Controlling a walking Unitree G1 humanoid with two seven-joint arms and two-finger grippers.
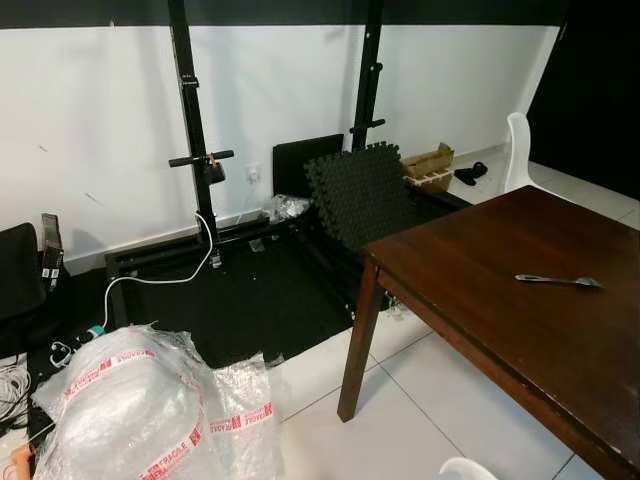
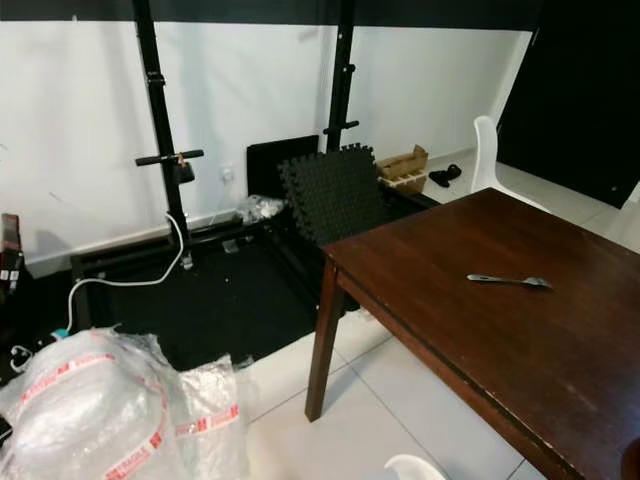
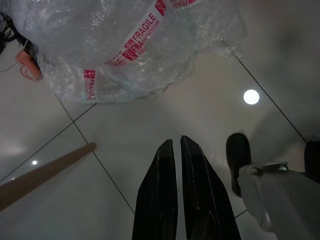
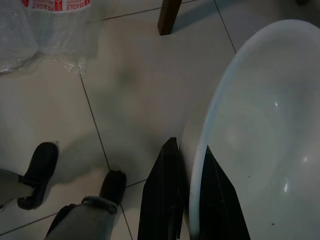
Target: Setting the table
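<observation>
While the robot stands at the corner of the dark wooden table [image 1: 500, 300], the right gripper [image 4: 190, 200] hangs low at its side with the rim of a white bowl [image 4: 260, 130] pinched between its two black fingers, one finger inside the rim and one outside. This grip keeps the bowl hanging on its edge above the tiled floor [image 4: 135, 85], probably so it can be carried and later lowered onto the tabletop. A small white part of the bowl also peeks in at the bottom of the head view. One fork [image 1: 558, 281] already lies on the table, well apart from the near edge, so the setting looks barely begun. The left gripper [image 3: 176, 200] hangs idle, its fingers nearly together and holding nothing, pointing at the floor near a bubble-wrap bundle [image 3: 115, 45] with FRAGILE tape.
</observation>
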